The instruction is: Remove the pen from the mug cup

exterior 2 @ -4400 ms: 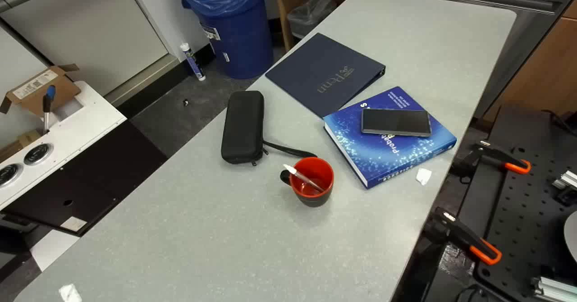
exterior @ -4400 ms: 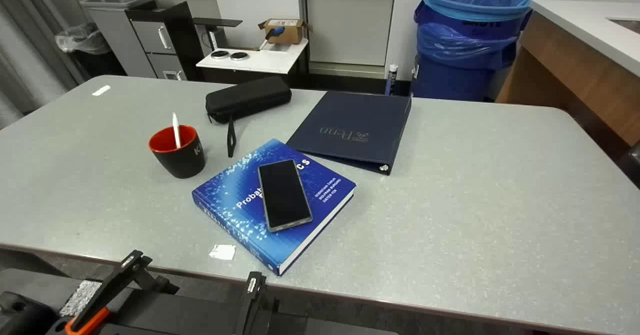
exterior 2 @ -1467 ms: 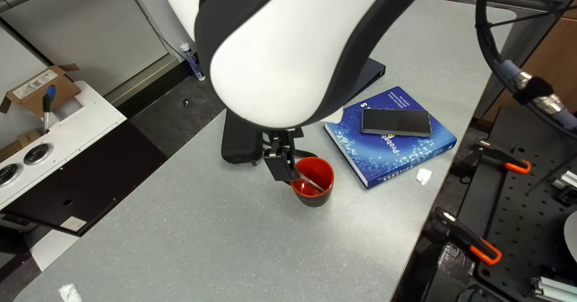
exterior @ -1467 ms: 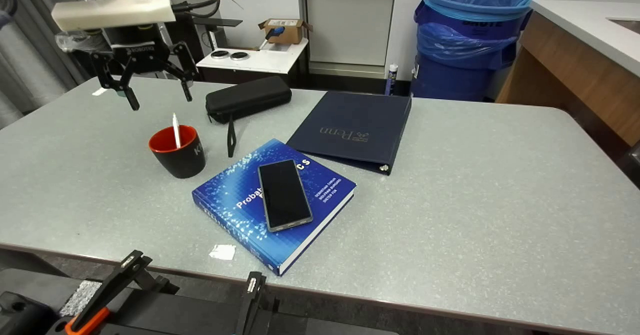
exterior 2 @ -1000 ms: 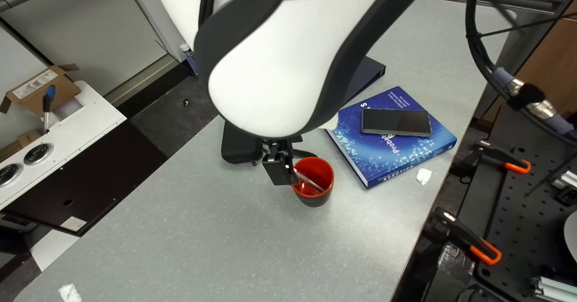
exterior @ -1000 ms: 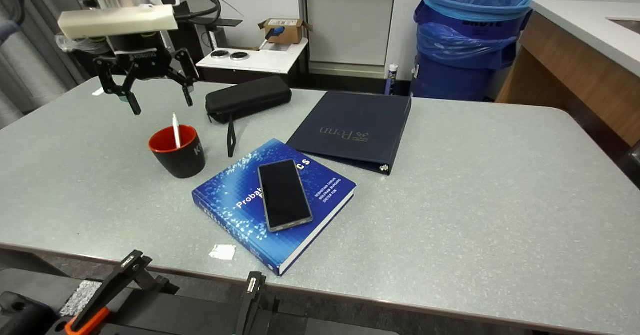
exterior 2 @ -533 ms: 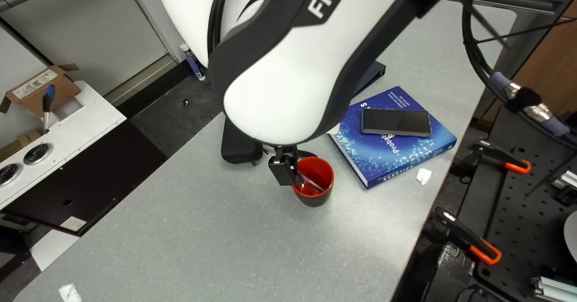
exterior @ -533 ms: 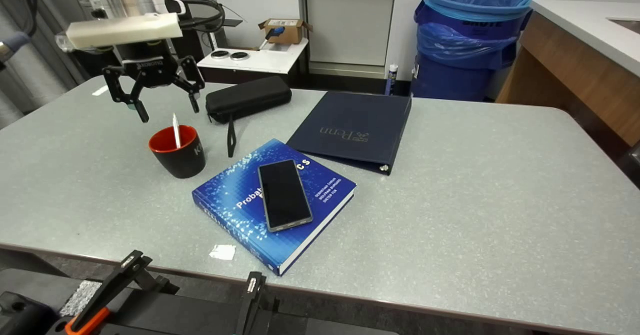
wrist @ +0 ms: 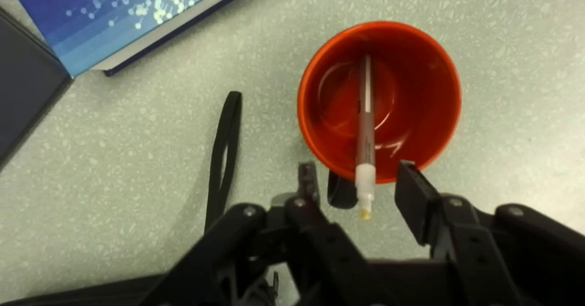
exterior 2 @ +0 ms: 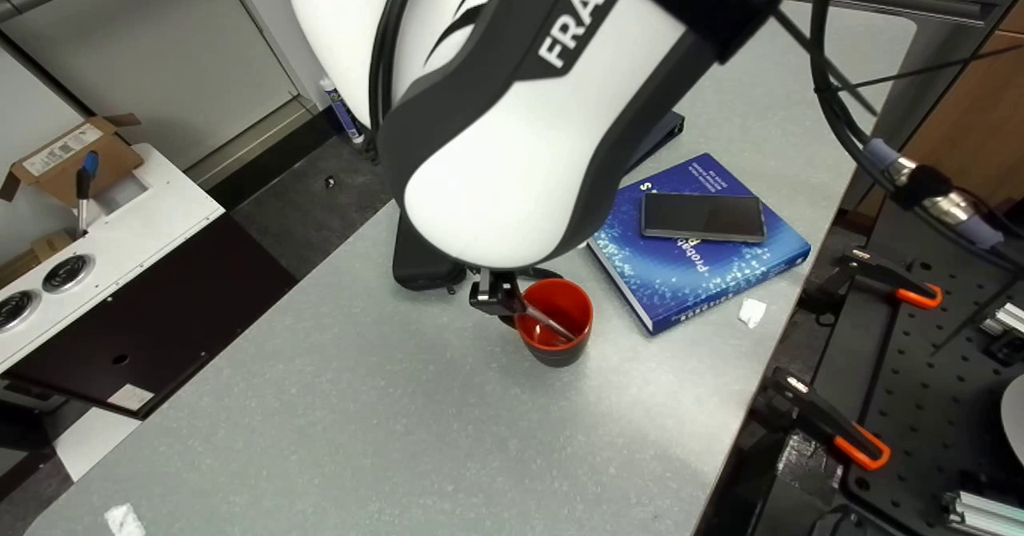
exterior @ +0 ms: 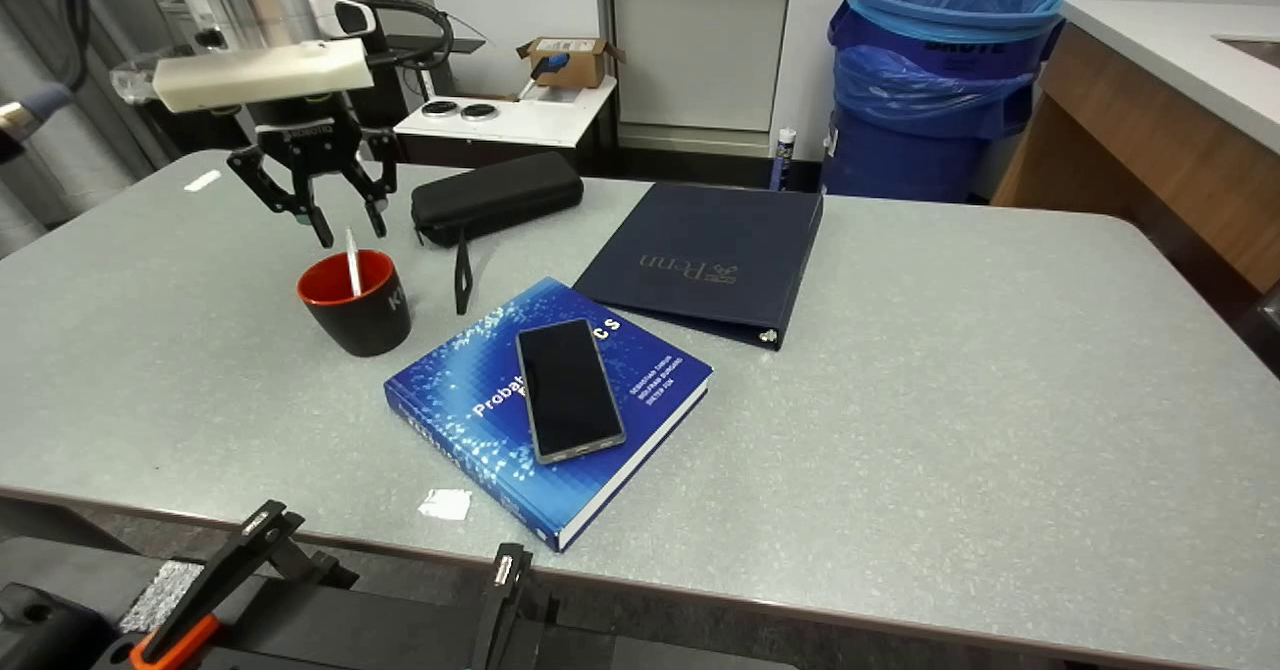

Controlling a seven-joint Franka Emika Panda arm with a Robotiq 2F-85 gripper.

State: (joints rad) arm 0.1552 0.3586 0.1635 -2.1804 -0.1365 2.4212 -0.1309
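The mug cup [exterior: 360,332] stands upright on the table, dark outside and red inside. Leaning in it is the pen [wrist: 366,137], clear-bodied with a white end that sticks out over the rim, above the black handle [wrist: 341,194]. My gripper [wrist: 356,171] is over that rim, half spread, its two fingers on either side of the pen's white end. Clear gaps show between the pen and both fingers, so nothing is gripped. In an exterior view, the fingertips [exterior: 325,235] are level with the pen's top. In an exterior view [exterior 2: 498,300], the gripper hides the pen's upper end.
Close to the mug lie a black case [exterior: 500,198] with its wrist strap [wrist: 224,160] and a thick blue book [exterior: 460,380] bearing a phone [exterior: 570,390]. A dark binder [exterior: 710,260] is beyond the book. Clamps [exterior 2: 832,420] line the table's near edge.
The arm has come into view and lowered toward the mug. Over the last half second the fingers have drawn closer together around the pen. Pen and mug have stayed put.
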